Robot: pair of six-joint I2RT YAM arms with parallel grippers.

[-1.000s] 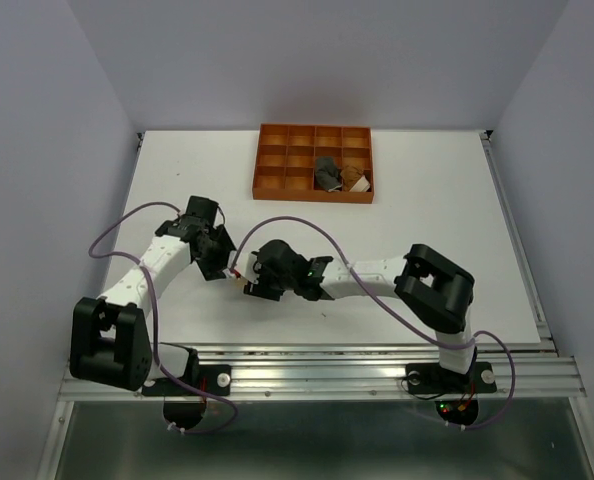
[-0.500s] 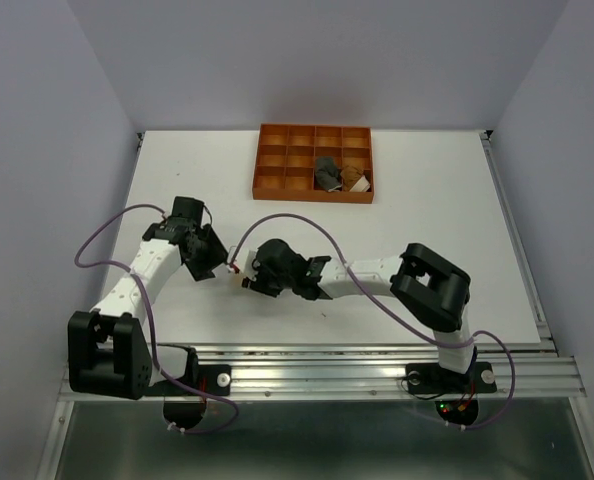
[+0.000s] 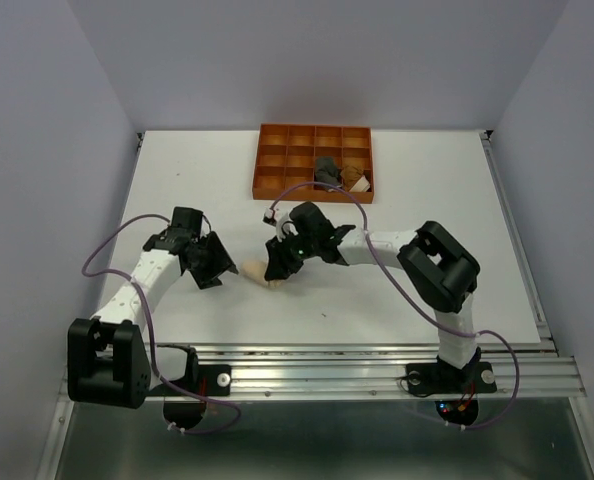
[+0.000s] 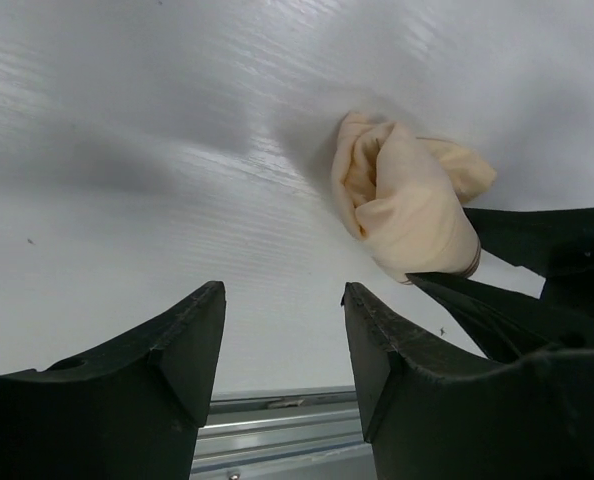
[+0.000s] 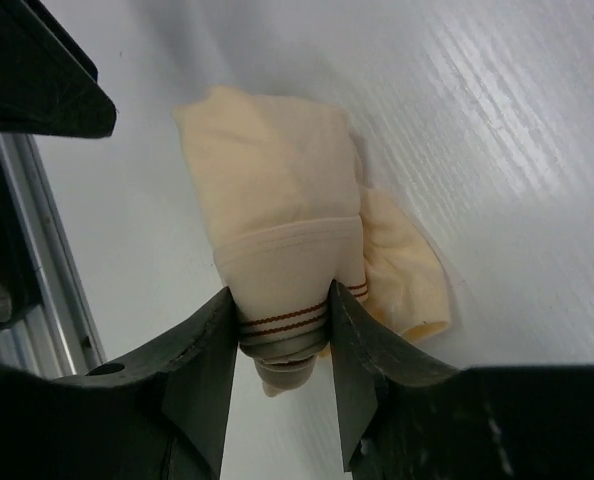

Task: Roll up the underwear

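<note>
The pale peach underwear [image 5: 277,200] is a rolled bundle with a cream, brown-striped waistband. My right gripper [image 5: 282,320] is shut on its waistband end, and it rests on the white table. It shows small in the top view [image 3: 258,272] and in the left wrist view [image 4: 407,205]. My left gripper [image 4: 282,330] is open and empty, just left of the roll [image 3: 213,262]. The dark grey underwear [image 3: 327,172] and the rust-brown underwear [image 3: 354,177] lie in compartments of the orange tray [image 3: 287,157].
The orange grid tray stands at the table's back centre. A metal rail [image 3: 317,365] runs along the near edge. Purple cables [image 3: 107,250] loop off both arms.
My right gripper has turned and closed on the peach roll, which now shows on the table. My left gripper has barely moved and is still close to it.
</note>
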